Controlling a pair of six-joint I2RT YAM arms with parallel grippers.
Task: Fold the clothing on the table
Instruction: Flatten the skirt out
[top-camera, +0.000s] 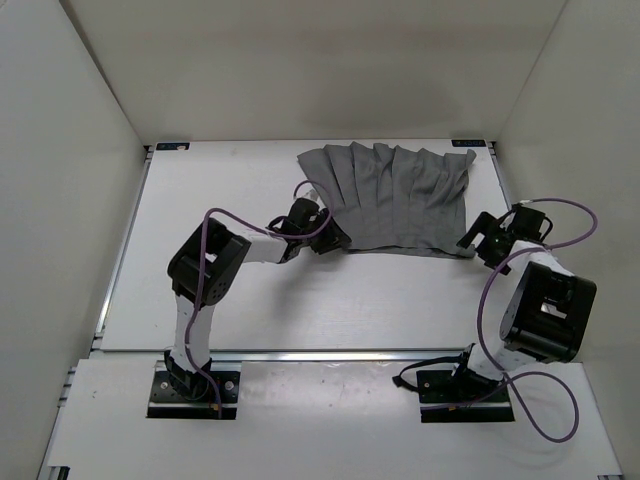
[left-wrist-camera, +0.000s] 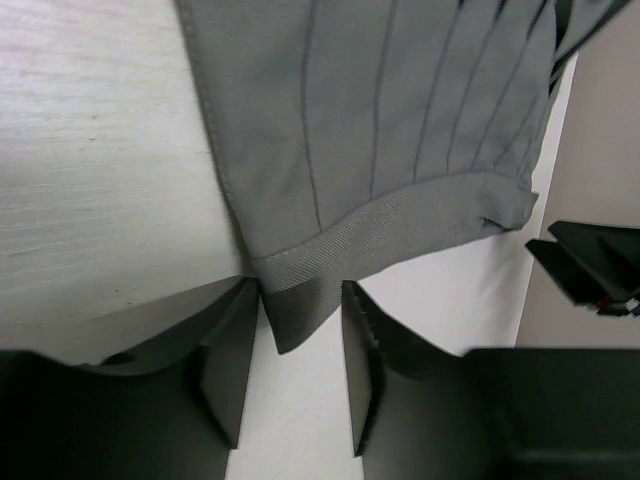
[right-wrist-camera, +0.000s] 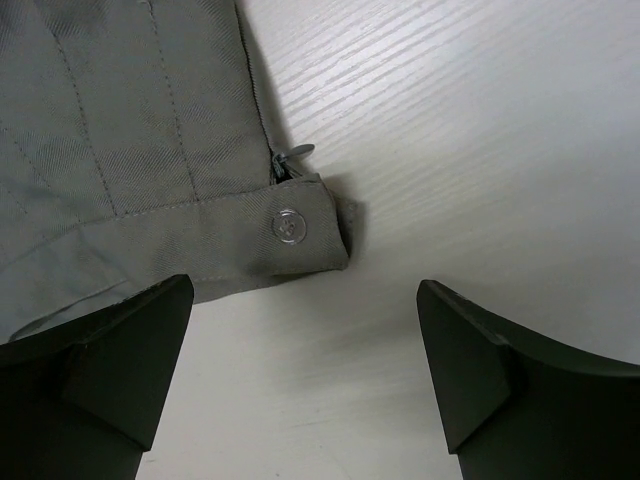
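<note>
- top external view: the clothing (top-camera: 400, 200) lies spread at the far right of the matte white desk (top-camera: 230, 200), plain mid-grey, its pleats fanning toward the far edge.
- left wrist view: a twill waistband (left-wrist-camera: 400, 225) runs under the stitched pleats; its corner sits between the black fingers (left-wrist-camera: 232, 340) of the left jaws, which stand partly open, one finger touching the cloth, nothing clamped.
- right wrist view: the band's other corner carries a clear round button (right-wrist-camera: 289, 225) and a small metal zip pull (right-wrist-camera: 293, 153); any marking on the button is too small to read.
- the right jaws gape wide, holding nothing, with the buttoned corner just ahead between their dark wedge-shaped fingers.
</note>
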